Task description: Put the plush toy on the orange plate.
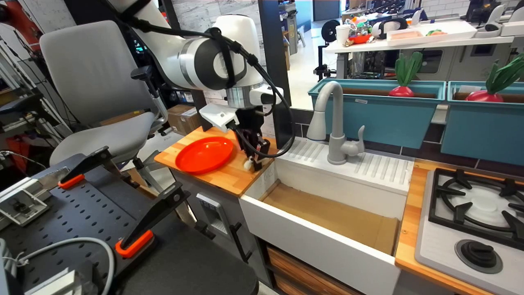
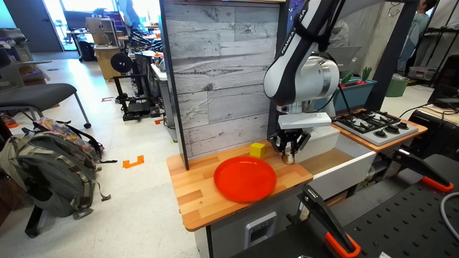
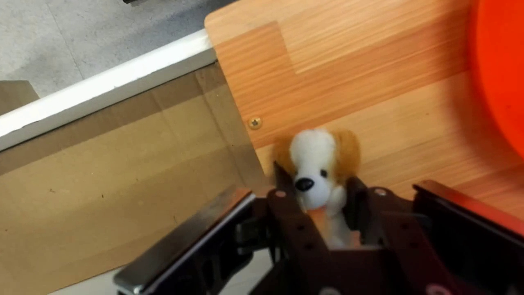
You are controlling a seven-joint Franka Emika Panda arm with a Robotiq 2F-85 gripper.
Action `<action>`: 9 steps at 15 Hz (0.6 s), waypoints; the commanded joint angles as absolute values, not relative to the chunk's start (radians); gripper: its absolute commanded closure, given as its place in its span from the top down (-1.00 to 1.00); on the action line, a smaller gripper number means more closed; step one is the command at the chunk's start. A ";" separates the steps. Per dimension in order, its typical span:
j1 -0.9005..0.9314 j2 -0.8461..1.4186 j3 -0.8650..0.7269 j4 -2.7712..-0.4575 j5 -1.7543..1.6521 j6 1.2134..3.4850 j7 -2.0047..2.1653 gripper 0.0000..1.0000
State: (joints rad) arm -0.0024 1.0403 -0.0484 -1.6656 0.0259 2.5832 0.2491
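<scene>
gripper (image 3: 318, 185), partly closed, is pointed down over the wooden counter (image 2: 197, 211); between its fingertips (image 3: 354, 194) the brown-and-white stuffed dog (image 3: 313, 149) is pinched, near the sink (image 1: 319, 250), apart from the orange plate (image 2: 245, 179).

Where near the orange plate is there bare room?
Bare counter: between the orange plate and the end opposite the sink; also the front corner between plate and sink. Crowded: plush toy between fingers, yellow cube by the wall panel.

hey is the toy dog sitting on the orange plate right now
No. In the wrist view, the end effector holds the toy beside the plate, with counter showing between toy and plate.
</scene>
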 commanded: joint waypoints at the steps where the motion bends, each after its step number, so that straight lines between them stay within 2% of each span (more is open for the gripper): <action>1: 0.014 1.046 -0.062 -1.654 0.038 2.582 0.239 -0.97; 2: 0.017 1.028 -0.061 -1.676 0.039 2.585 0.242 -0.92; 4: 0.032 0.989 -0.065 -1.735 0.034 2.620 0.246 -0.96; 9: 0.121 0.850 -0.080 -1.928 0.005 2.748 0.260 -0.92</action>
State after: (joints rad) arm 0.0508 0.9686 -0.0531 -1.7710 0.0222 2.6613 0.2491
